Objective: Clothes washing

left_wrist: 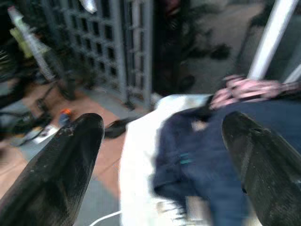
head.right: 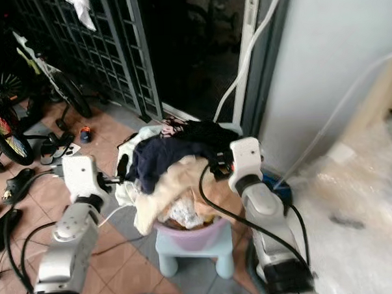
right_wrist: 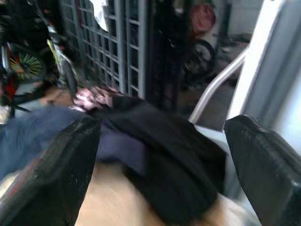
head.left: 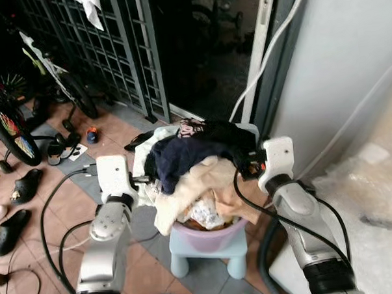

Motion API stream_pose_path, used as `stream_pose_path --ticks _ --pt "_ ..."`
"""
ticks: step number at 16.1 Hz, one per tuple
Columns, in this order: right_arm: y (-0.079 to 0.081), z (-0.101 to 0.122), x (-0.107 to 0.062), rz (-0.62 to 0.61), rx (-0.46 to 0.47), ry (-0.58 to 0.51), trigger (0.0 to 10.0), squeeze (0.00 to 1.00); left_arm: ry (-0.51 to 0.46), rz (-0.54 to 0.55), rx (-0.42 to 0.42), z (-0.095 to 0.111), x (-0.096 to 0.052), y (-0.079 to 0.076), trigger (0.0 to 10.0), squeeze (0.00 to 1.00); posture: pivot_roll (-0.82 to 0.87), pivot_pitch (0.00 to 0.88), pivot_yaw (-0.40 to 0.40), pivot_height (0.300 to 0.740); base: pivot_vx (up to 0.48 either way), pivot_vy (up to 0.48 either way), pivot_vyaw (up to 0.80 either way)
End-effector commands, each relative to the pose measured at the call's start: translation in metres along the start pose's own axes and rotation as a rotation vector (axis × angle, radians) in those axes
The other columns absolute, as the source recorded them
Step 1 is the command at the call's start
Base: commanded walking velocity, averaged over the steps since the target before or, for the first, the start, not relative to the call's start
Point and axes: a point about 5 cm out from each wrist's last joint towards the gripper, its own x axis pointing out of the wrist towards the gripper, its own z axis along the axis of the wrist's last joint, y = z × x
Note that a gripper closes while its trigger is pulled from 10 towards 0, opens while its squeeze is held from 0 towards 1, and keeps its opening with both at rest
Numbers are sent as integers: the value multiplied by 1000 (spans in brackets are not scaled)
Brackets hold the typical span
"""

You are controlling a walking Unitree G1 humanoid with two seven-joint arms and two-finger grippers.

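A pink laundry basket [head.left: 209, 234] stands on a pale blue stool [head.left: 207, 256], heaped high with clothes. A navy garment [head.left: 180, 157] lies on top, a black garment [head.left: 229, 138] behind it and a beige one [head.left: 201, 182] hanging down the front. My left gripper [head.left: 144, 180] is at the pile's left side, open, beside a white cloth [left_wrist: 138, 155] and the navy garment [left_wrist: 207, 155]. My right gripper [head.left: 247, 165] is at the pile's right side, open, facing the black garment [right_wrist: 160, 155]. Neither holds anything.
A grey metal gate [head.left: 107, 47] and dark doorway stand behind the basket. A bicycle [head.left: 13, 129] and several shoes [head.left: 25, 184] lie to the left. Cables [head.left: 55, 205] run over the tiled floor. A grey wall [head.left: 336, 69], white pipe [head.left: 260, 46] and plastic sheet [head.left: 374, 198] close off the right.
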Motion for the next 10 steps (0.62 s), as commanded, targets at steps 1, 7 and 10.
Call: stream_pose_path --ticks 1,7,10 --pt "6 -2 0 29 -2 6 10000 0 19 27 -4 -4 -1 5 10000 0 -8 21 45 740 0 0 0" --pt "8 -4 0 52 5 10 10000 0 63 43 -34 -8 -1 5 10000 0 -6 23 45 740 0 0 0" --pt "10 -4 1 58 6 15 10000 0 69 31 -29 -8 0 5 10000 0 -1 44 46 740 0 480 0"
